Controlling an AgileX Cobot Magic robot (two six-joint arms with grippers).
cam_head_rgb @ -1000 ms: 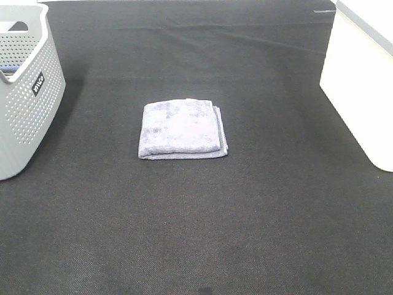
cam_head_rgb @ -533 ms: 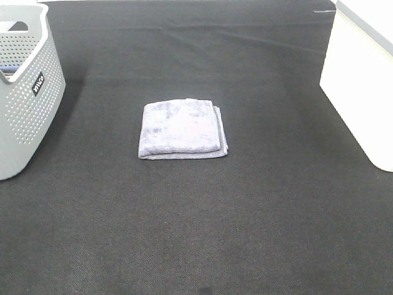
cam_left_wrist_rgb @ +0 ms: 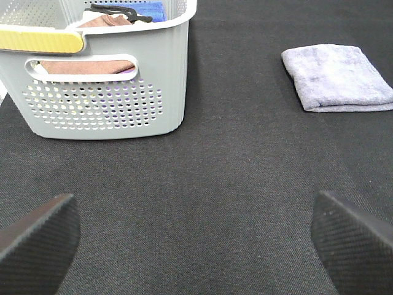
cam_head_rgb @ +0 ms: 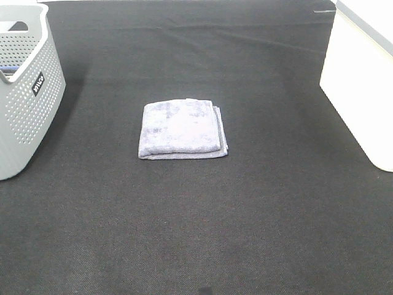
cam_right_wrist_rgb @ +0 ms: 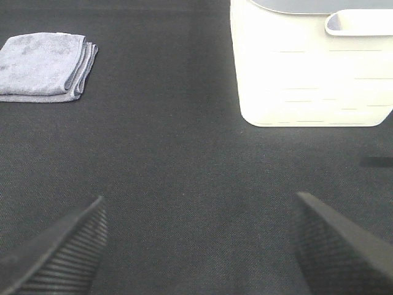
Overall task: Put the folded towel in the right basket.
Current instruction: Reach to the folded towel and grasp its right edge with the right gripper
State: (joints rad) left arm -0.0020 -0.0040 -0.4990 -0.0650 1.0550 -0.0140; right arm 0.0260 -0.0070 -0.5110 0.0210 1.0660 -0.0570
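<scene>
From the high camera, the towel (cam_head_rgb: 182, 129) lies folded flat in the middle of the black bench (cam_head_rgb: 184, 239). It sits well apart from both baskets, out in the open, so I think an arm can come down on it from above with nothing in the way. The grey basket (cam_head_rgb: 24, 92) stands at the left edge. The white basket (cam_head_rgb: 362, 92) stands at the right edge, and that is where the towel has to go. No arm shows in this view, so the job has not begun.

From the left wrist camera, the left pincer (cam_left_wrist_rgb: 195, 246) has its two dark tips far apart, with only bare bench between them. It holds nothing. The grey basket (cam_left_wrist_rgb: 104, 92) is near and has holes in its wall. Inside it I can see a brown cloth (cam_left_wrist_rgb: 92, 64), something blue (cam_left_wrist_rgb: 150, 9) and a thin black thing (cam_left_wrist_rgb: 116, 9). The towel (cam_left_wrist_rgb: 338, 77) lies farther off to one side.

From the right wrist camera, the right pincer (cam_right_wrist_rgb: 199, 246) is wide apart too and holds nothing. The white basket (cam_right_wrist_rgb: 307, 74) is close to this arm, so I think this arm is the better one for the job. I cannot see what is inside the white basket. The towel (cam_right_wrist_rgb: 43, 64) lies farther away, its folded layers showing along one edge.
</scene>
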